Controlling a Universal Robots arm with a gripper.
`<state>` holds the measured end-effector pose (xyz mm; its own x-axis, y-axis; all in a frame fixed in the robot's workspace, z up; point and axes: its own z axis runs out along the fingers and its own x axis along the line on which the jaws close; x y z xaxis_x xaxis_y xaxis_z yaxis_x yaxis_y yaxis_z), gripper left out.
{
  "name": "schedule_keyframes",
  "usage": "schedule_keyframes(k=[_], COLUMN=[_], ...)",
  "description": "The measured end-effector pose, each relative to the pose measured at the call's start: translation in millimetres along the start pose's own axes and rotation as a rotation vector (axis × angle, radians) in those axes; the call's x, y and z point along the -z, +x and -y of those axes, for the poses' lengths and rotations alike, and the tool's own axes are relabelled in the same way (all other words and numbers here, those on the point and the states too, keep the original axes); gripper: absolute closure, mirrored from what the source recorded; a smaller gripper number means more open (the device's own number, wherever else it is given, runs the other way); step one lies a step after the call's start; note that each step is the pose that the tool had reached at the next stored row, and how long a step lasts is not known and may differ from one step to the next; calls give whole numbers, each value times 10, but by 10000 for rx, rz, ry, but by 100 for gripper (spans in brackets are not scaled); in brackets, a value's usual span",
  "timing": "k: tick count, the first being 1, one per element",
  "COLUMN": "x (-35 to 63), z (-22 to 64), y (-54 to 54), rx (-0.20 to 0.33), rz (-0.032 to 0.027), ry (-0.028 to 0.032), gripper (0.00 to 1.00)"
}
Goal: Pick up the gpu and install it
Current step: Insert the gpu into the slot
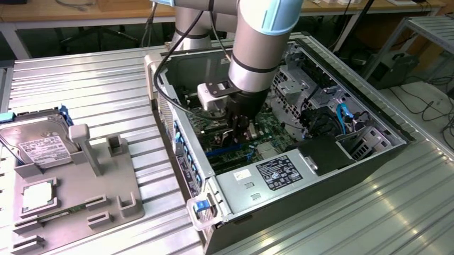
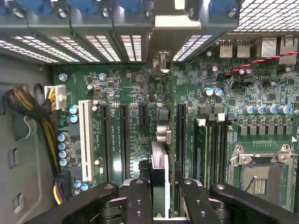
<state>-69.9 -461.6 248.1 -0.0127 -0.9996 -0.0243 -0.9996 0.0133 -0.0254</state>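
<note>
My gripper point(image 1: 233, 139) is down inside the open computer case point(image 1: 369, 114), just above the green motherboard point(image 2: 135, 88). It is shut on the gpu point(image 2: 160, 163), which the wrist view shows edge-on as a thin upright card running away from the two black fingers point(image 2: 140, 200). The card's silver end bracket point(image 2: 174, 21) reaches the case's rear slot openings. The card stands over the black expansion slots point(image 2: 124, 140); whether it is seated in one I cannot tell. In the exterior view the gpu is a dark shape point(image 1: 228, 142) under the fingers.
A white slot point(image 2: 85, 140), a yellow-black cable bundle point(image 2: 28, 105), memory slots point(image 2: 210, 144) and an open processor socket point(image 2: 261, 182) surround the card. The power supply point(image 1: 277, 172) sits at the case's near end. On the exterior view's left, a grey fixture point(image 1: 106, 180) holds a hard drive point(image 1: 35, 143) and a processor chip point(image 1: 37, 196).
</note>
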Motion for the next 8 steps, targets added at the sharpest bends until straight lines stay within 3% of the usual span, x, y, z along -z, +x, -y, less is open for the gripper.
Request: schedule_keyframes(k=[8], x=[-59], z=[-59], y=[2], rx=[-1], rz=[66], ry=[-1], gripper=[72])
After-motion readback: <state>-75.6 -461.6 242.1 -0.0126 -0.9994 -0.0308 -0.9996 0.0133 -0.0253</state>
